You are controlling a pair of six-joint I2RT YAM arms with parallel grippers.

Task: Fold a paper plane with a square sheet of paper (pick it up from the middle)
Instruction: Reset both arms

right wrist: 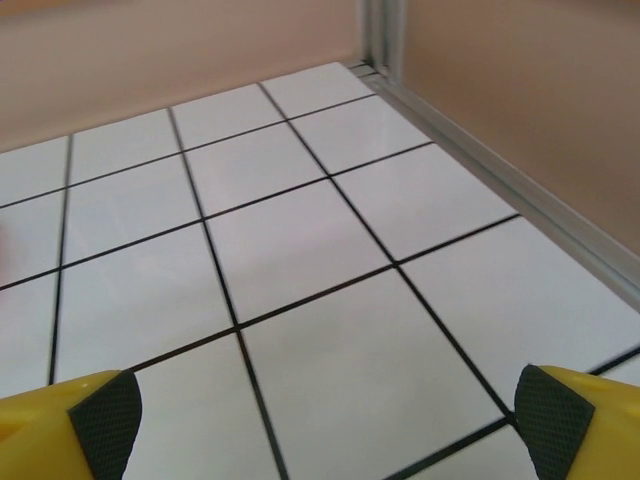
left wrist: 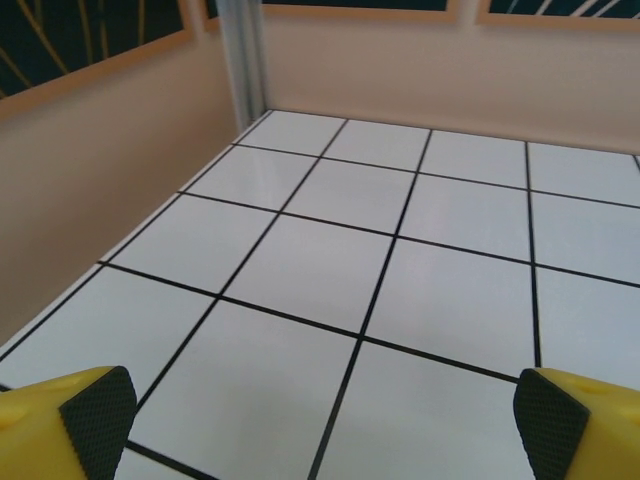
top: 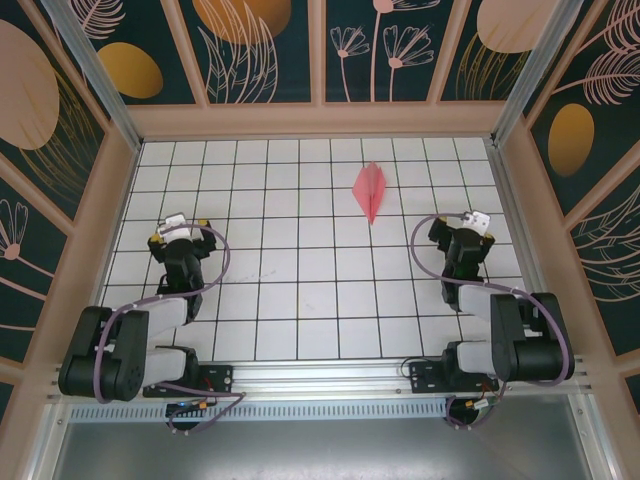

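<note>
Patterned walls, dark with pale leaf and flower shapes between tan frames, close in the scene on three sides. Inside them lies the white surface, ruled into square tiles by thin black lines. In each wrist view an aluminium corner post stands where two plain tan wall bases meet.

The left arm and the right arm, both black, are bolted to a metal rail at the near edge, and each reaches forward over the tiles on its own side. A purple cable loops along each arm.

The left tool hovers over the left columns of the grid, well apart from the right tool over the right columns. Both stand wide and hold nothing. The left wrist view shows the left tool with bare tiles between its yellow fingers; the right wrist view shows the same for the right tool.

The paper plane, a slim pink-red dart, lies flat on the far half of the surface, a little right of centre, with its sharp tip pointing toward the arms. It lies nearer the right tool, yet clear of both. A centre crease seems to run along it, though it is small from above.

Black textured pads face the inner sides of the fingertips.
</note>
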